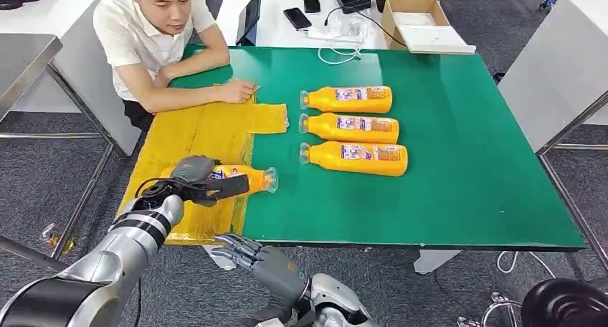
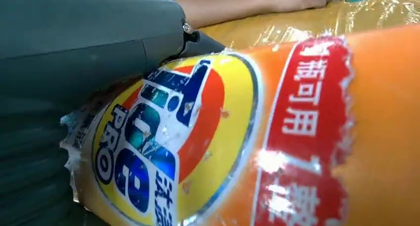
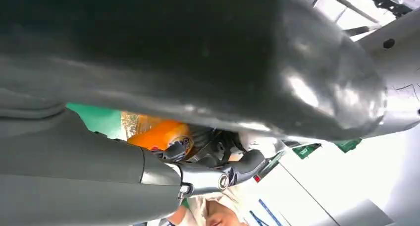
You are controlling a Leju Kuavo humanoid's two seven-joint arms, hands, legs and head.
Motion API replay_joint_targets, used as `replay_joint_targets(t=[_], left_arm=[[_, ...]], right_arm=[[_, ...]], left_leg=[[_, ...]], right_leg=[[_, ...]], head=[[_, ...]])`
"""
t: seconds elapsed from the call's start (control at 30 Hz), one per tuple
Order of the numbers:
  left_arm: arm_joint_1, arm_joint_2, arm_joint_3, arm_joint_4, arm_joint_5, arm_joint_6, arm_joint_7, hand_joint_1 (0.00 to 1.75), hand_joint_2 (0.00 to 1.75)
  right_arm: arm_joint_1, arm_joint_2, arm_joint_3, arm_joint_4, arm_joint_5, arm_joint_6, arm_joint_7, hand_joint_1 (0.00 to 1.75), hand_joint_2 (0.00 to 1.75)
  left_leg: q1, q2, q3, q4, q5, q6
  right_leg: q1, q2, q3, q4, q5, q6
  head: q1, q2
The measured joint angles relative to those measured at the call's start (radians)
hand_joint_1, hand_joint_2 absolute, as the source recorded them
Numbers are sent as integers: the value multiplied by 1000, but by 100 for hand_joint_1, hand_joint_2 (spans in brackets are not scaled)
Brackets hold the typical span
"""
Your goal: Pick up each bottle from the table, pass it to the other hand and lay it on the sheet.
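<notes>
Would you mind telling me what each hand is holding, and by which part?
The left hand grips an orange bottle around its labelled body, over the yellow sheet. The right hand holds nothing.

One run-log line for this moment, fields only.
left hand: gripping orange plastic bottle over yellow sheet | right hand: empty, off near table edge | three orange bottles left on green table

A person (image 1: 154,33) leans on the green table (image 1: 459,162); beyond it sit a cardboard box (image 1: 419,22) and two phones (image 1: 297,18).

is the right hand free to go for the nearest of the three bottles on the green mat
Probably yes: the right hand looks empty off the near table edge, and nothing stands between it and the nearest bottle. The left hand is off to the side.
</notes>
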Motion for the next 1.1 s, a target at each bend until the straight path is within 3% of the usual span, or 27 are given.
replay_joint_targets(t=[0.23, 0.43, 0.57, 0.63, 0.87, 1.03, 1.07, 1.1], left_arm=[[-6, 0, 2, 16, 65, -65, -35, 0, 175], [-15, -5, 90, 14, 321, -217, -154, 0, 175], [-10, -6, 105, 10, 364, -238, -169, 0, 175], [50, -18, 140, -40, 540, -263, -221, 0, 175], [141, -23, 129, -157, 702, -196, -257, 0, 175], [273, -25, 129, -370, 940, -211, -291, 0, 175], [300, -25, 129, -425, 964, -201, -291, 0, 175], [322, -26, 129, -473, 974, -192, -288, 0, 175]], right_arm=[[-7, 2, 0, 13, -7, 2, -2, 0, 0], [-13, 2, -12, 39, -20, -4, -19, 0, 0], [-13, 2, -13, 44, -20, -8, -21, 0, 0], [-13, 0, -17, 73, -23, -29, -34, 0, 0], [-9, -6, -43, 93, -23, -43, -34, 0, 0], [19, -10, -60, 95, -19, -68, -38, 0, 0], [25, -11, -64, 94, -19, -72, -40, 0, 175], [31, -13, -68, 91, -18, -74, -41, 0, 175]], left_leg=[[0, 1, 0, 0, 0, 0], [0, 1, 0, 0, 0, 0], [0, 1, 0, 0, 0, 0], [0, 1, 0, 0, 0, 0], [0, 2, 0, 0, 0, 0], [0, 3, -2, 0, 0, 0], [0, 3, -2, 0, 0, 0], [0, 2, -3, 0, 0, 0]], right_leg=[[0, 0, -1, 1, 0, 0], [0, 0, 0, 1, 0, 0], [0, 0, 0, 0, 0, 0], [0, 0, -1, 0, 0, 0], [0, 1, -1, 0, 0, 0], [0, 1, -3, 0, 0, 0], [0, 1, -4, 0, 0, 0], [0, 1, -5, 0, 0, 0]], head=[[0, 0], [0, 0], [0, 0], [0, 0], [0, 0], [0, 0], [0, 0], [0, 0]])
